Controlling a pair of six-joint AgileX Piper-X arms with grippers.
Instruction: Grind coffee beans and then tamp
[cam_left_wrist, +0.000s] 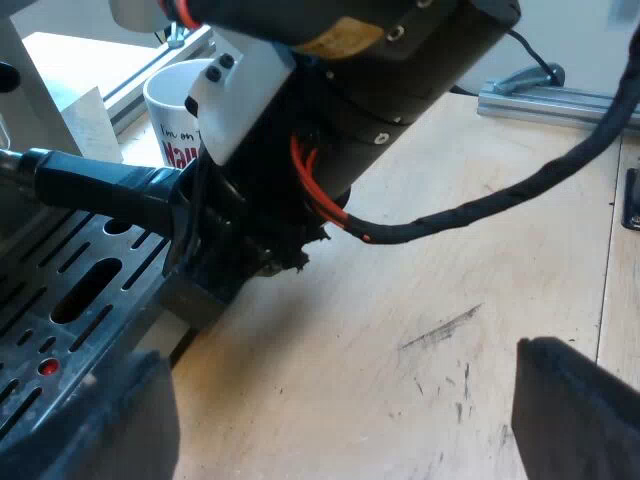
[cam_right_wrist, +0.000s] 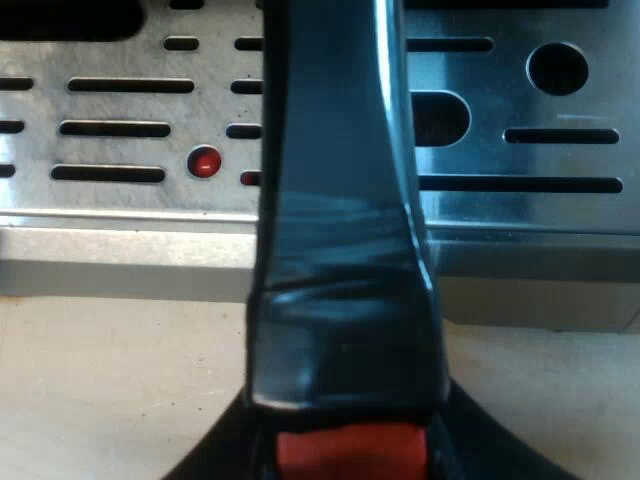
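The right gripper (cam_right_wrist: 345, 460) has its jaws pinching the holder's dark handle (cam_right_wrist: 340, 250) near its red end, above the machine's slotted drip tray (cam_right_wrist: 120, 110). The left gripper (cam_left_wrist: 340, 425) hangs over the worktop (cam_left_wrist: 450, 300) beside that tray, jaws spread. A white mug (cam_left_wrist: 175, 100) stands beyond the handle.

My right arm (cam_left_wrist: 340, 90) hides half the mug (cam_left_wrist: 172, 92), so I can't read all its words. The handle (cam_right_wrist: 340, 200) is cut off by the picture's edge at both ends
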